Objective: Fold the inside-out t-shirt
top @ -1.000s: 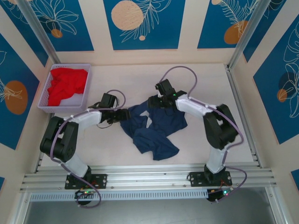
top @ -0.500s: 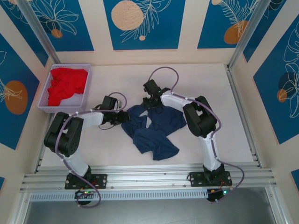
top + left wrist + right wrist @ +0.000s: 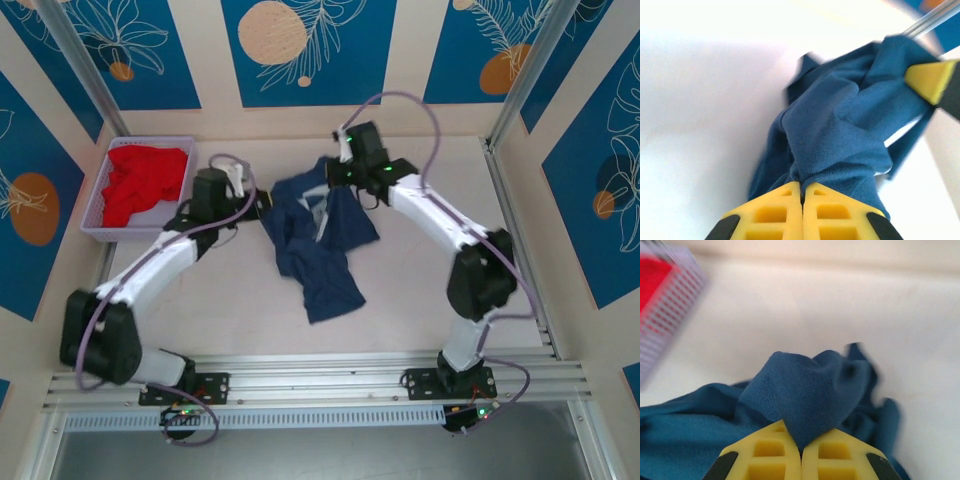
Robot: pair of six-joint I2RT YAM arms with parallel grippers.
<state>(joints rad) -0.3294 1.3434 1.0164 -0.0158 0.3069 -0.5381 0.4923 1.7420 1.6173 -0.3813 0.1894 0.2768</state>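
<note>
The left gripper (image 3: 802, 186) and right gripper (image 3: 801, 442), open 1 second ago, now clamp the t-shirt (image 3: 320, 260); both arms sit farther back, and the crumpled cloth is stretched longer.

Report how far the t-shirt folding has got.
Done: both grips are on, the left gripper and the right gripper each shut on the t-shirt. In hand: it is held between them, crumpled, its lower part on the table. Left: spreading it flat and every fold.
</note>
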